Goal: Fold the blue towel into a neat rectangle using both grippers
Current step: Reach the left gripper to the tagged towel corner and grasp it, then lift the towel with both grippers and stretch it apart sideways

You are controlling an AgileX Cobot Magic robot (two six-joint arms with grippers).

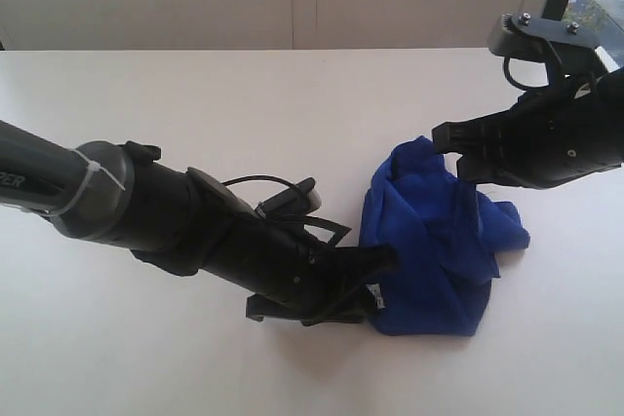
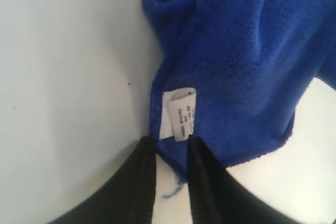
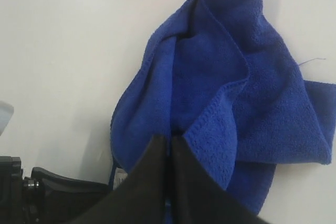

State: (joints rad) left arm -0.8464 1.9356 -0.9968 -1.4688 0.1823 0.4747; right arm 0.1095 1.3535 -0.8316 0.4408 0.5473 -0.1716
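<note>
Blue towel (image 1: 429, 250) lies crumpled on the bench (image 1: 195, 94), nothing folded yet. Left pincer (image 2: 172, 148) straddles its tag (image 2: 181, 114) corner, jaws narrowly apart; right pincer (image 3: 169, 142) sits pressed together at its raised fold, grip unclear. Next, I judge: clamp both corners, then spread it flat

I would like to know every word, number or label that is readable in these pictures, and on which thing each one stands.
"PER": white letters on the left arm, at the exterior view's left edge; the edge cuts the word, so it is not whole.
White tag at a corner of the blue towel: several lines of dark print, too small and blurred to read.
No other text shows in any view.
</note>
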